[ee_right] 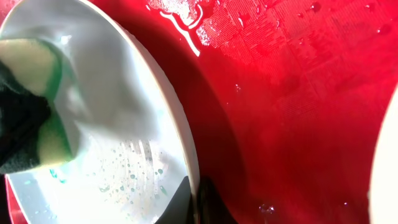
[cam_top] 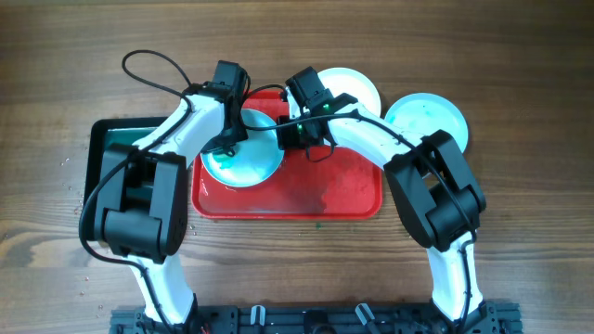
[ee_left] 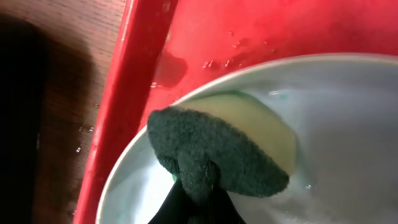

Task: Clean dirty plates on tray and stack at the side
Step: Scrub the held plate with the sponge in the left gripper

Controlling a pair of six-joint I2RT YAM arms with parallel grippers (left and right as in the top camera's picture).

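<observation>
I log the left gripper (ee_left: 195, 198) clamped on a sponge (ee_left: 219, 149), pressed into the mint plate (cam_top: 247, 168) at frame centre-left, in the red tray's (cam_top: 345, 193) left half. The right gripper (ee_right: 198, 200) is pinched onto that plate's rim.

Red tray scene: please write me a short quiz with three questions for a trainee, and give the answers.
1. True or false: the sponge held by the left tool rests on the plate in the red tray.
2. How many plates show in the overhead view? A) one B) two C) three
3. Fill in: the right tool grips the plate by its ____.

Key: 1 true. 2 C: besides the plate being wiped, there are the white plate and the mint plate. 3 rim.
</observation>
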